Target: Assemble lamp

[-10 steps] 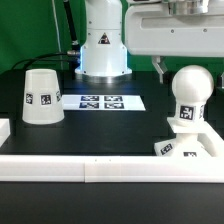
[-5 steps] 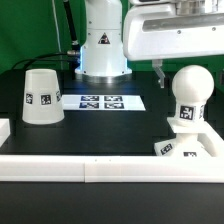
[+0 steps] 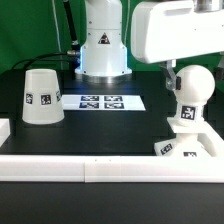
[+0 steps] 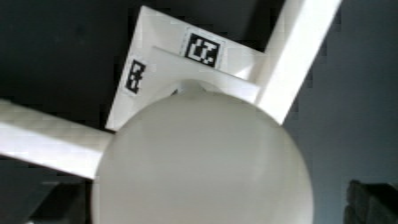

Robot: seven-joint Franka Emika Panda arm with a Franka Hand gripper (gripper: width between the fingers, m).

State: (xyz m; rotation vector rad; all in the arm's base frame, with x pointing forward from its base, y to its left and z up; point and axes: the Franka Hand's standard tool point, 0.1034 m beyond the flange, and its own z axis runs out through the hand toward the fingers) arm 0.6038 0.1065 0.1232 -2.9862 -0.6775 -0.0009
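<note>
Pincer point(image 4: 214, 203) right over the ball-shaped matte white plastic bulb point(image 4: 196, 160). The wrist view shows two dark fingers point(image 4: 57, 205), one on each side of the ball, jaws spread wide and gripping nothing. Both fingers are blurred and cut off at the frame edge, so I cannot tell whether either one touches the bulb. Past the bulb in that view, the low blocky white plastic base point(image 4: 175, 55) shows two black-and-white square tags, and a white rail-like border block point(image 4: 299, 45) runs just beside it.

In the exterior view, both fingers show, one just beside the bulb on the exterior view's left. The other is to the right of the ball, at the frame edge. The bulb stands upright, neck down, on the base point(image 3: 185, 143), directly beneath the pincer. The pincer's white body is cropped by the top edge.

The count is one bulb, one base and one cup-sized white truncated-cone shade point(image 3: 42, 95), so three lamp parts. The shade sits wide end down on the black table point(image 3: 30, 135), well apart from the pincer towards the exterior view's left, and only this view shows it. The marker board point(image 3: 100, 101) lies flat between the shade and the pincer, its four tags in two rows. The front rail hides the lower part of the base.
</note>
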